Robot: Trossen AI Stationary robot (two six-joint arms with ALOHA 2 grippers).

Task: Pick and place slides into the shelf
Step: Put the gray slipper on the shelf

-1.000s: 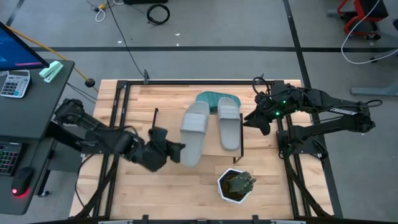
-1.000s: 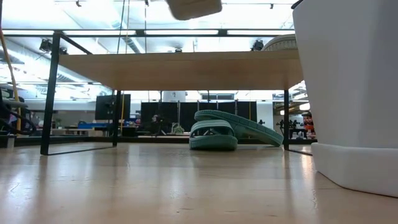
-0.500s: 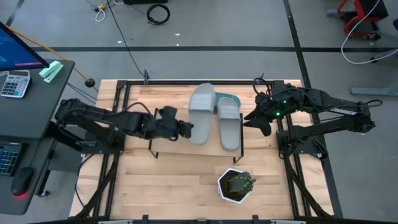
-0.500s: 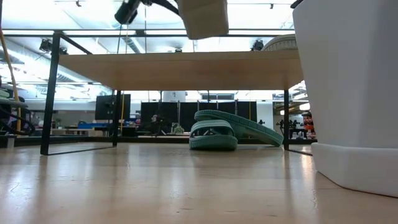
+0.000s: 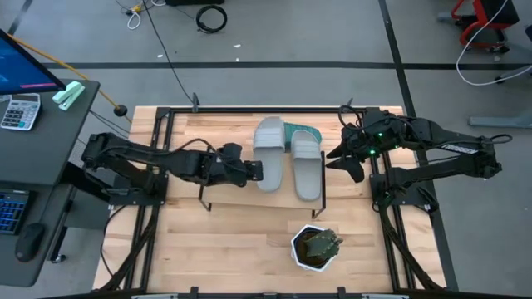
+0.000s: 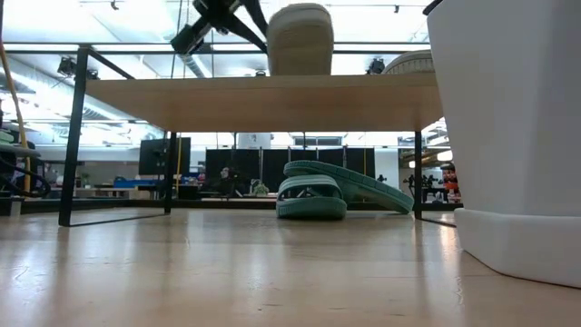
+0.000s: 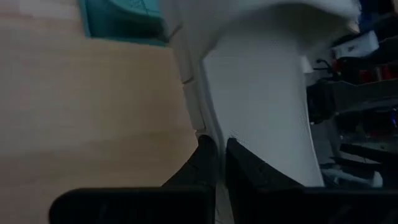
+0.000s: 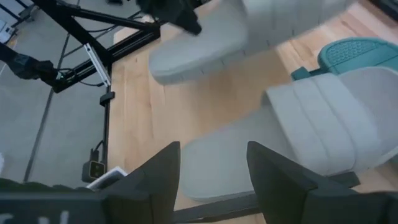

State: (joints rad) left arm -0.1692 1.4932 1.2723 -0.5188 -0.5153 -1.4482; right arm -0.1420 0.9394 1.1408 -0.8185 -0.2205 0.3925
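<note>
Left gripper [image 5: 253,171] is clamping shut on the edge of one grey slide [image 5: 269,154], high view: slide lying at its 3 o'clock, long axis running 12 to 6, above the shelf [image 5: 224,149]; second grey slide [image 5: 306,166] is sitting alongside; teal slide [image 5: 299,133] is peeking out at 12. Right gripper [image 5: 334,158] is waiting agape at the shelf's 3 o'clock

Low view: held slide looks to be just reaching the board; teal slides [image 6: 313,198] are lying beneath

Left wrist view: fingers [image 7: 205,163] are pinching the grey rim

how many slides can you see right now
4. Two grey: one on the shelf, one held over it by the left gripper. Two teal ones lie under the shelf.
</note>
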